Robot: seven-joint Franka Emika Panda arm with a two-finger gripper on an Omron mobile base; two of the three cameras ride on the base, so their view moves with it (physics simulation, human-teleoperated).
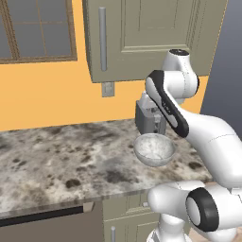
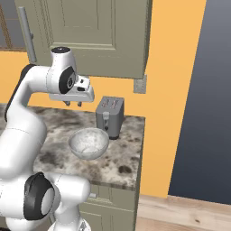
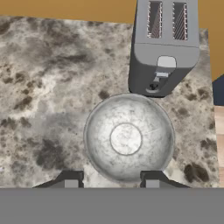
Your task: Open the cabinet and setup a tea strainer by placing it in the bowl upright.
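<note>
The cabinet (image 1: 142,33) (image 2: 90,31) hangs on the orange wall with its panelled door shut; its long grey bar handle (image 1: 102,38) (image 2: 27,34) runs down the door's left side. Below it, the pale speckled bowl (image 1: 154,149) (image 2: 89,143) (image 3: 128,138) sits upright on the marbled counter and holds nothing. My gripper (image 2: 73,103) (image 3: 110,180) hovers above the counter, pointing down just in front of the bowl. Its fingertips (image 3: 70,179) stand apart with nothing between them. The tea strainer is out of view.
A grey two-slot toaster (image 1: 149,118) (image 2: 109,115) (image 3: 164,48) stands close behind the bowl against the wall. The counter ends at its right edge (image 2: 140,149) just beyond them. A wall outlet (image 1: 108,89) sits under the cabinet, and a window (image 1: 38,28) lies to its left.
</note>
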